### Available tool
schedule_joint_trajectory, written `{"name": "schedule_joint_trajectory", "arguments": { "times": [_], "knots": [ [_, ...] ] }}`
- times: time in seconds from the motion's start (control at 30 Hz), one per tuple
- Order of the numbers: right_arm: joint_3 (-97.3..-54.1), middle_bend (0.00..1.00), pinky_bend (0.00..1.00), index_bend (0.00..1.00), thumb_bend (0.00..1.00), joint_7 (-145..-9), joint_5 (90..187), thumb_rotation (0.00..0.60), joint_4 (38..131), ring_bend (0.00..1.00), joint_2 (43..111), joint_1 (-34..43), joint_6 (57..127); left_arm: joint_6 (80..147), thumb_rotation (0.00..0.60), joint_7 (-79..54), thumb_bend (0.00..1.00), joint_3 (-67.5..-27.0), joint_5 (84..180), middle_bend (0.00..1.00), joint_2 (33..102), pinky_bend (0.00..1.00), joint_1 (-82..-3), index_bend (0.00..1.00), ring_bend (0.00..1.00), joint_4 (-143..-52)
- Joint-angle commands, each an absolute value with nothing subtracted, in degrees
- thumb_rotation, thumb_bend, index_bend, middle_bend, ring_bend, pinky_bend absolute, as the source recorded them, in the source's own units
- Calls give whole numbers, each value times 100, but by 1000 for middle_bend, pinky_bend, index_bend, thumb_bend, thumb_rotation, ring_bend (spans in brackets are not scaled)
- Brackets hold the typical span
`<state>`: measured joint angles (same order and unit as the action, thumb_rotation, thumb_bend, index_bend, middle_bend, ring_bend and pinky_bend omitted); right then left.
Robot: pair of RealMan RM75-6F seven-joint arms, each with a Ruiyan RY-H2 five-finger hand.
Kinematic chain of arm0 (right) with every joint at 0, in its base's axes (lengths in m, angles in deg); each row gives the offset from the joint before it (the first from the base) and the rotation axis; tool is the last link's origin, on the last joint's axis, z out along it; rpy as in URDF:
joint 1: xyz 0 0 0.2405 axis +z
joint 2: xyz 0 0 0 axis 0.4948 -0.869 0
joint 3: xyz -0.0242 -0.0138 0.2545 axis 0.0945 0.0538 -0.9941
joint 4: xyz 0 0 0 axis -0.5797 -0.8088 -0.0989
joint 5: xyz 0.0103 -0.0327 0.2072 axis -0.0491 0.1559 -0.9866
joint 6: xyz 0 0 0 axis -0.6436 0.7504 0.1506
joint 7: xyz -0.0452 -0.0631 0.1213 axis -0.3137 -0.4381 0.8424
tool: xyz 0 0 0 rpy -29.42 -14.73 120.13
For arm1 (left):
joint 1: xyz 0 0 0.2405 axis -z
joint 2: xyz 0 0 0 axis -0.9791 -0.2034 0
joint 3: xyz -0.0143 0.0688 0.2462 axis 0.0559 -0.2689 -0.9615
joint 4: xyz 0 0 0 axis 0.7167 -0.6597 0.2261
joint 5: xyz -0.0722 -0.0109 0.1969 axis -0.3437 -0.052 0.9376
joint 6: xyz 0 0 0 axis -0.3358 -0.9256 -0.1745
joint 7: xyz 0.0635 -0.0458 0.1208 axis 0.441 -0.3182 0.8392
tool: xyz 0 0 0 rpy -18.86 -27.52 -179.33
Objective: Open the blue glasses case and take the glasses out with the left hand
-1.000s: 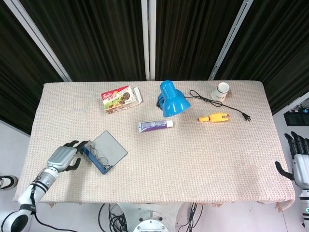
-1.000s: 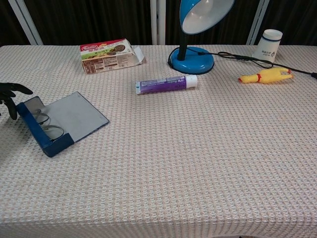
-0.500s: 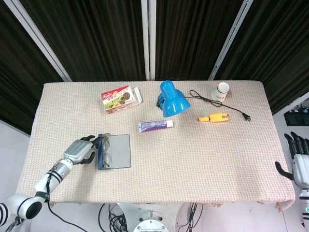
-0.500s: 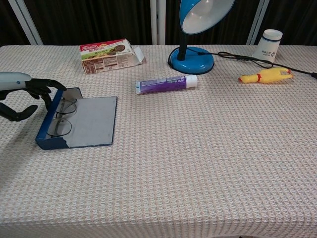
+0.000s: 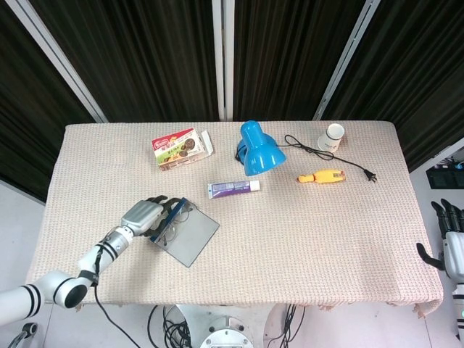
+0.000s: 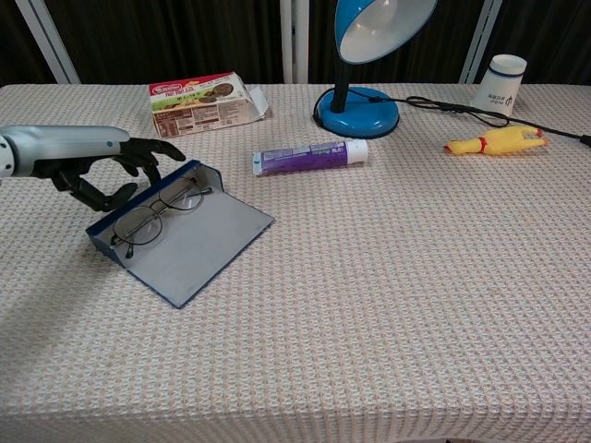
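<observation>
1. left robot hand: it sits at the left of the chest view, arm coming in from the left edge. compared with half a second ago it has moved further right and up the frame, following the case. its dark fingers are apart and curled over the case's raised blue edge; they look to touch that edge, but i cannot tell whether they grip it. it holds nothing lifted.

2. case: already open, lid flat on the tabletop, left of centre. it has turned again since half a second ago and slid toward the middle; its long side now runs diagonally, the blue tray edge toward the hand. i judge the hand pushes the case about instead of getting into it, so the opening is done and the taking out is not.

3. glasses: thin wire frames, lying inside the case against the tray wall, just beside the fingers but not pinched. the next move, as i judge it, is to keep turning the case by its blue edge, with the glasses left inside; the risk is that the case skids again.

4. right robot hand: at the lower right edge of the head view, off the tabletop, fingers upright and apart, holding nothing.
</observation>
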<state>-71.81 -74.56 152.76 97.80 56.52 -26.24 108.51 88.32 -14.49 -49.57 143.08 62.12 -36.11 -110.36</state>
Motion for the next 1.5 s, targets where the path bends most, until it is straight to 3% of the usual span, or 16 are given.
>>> {"name": "schedule_joint_trajectory", "arguments": {
  "times": [0.03,1.03,1.3,1.5],
  "knots": [
    [-7184,0,0,0,247,-7430,15260,600,9750,0,5658,-2625,10831,8788,600,-1468,666,-4939,14311,274,6253,184,-3546,64,51,-11027],
    [-7170,0,0,0,248,-7379,15265,600,9711,0,5657,-2630,10783,8955,600,-1660,659,-5023,14528,281,6322,181,-3305,64,51,-11269],
    [-7194,0,0,0,247,-7366,15257,600,9725,0,5639,-2625,10791,9499,600,-1230,349,-4991,14239,292,6338,187,-3515,64,65,-11493],
    [-7184,0,0,0,246,-7333,15278,600,9734,0,5631,-2631,10794,10082,600,-484,221,-4963,13680,331,6614,189,-3733,86,100,-11644]
  ]
}}
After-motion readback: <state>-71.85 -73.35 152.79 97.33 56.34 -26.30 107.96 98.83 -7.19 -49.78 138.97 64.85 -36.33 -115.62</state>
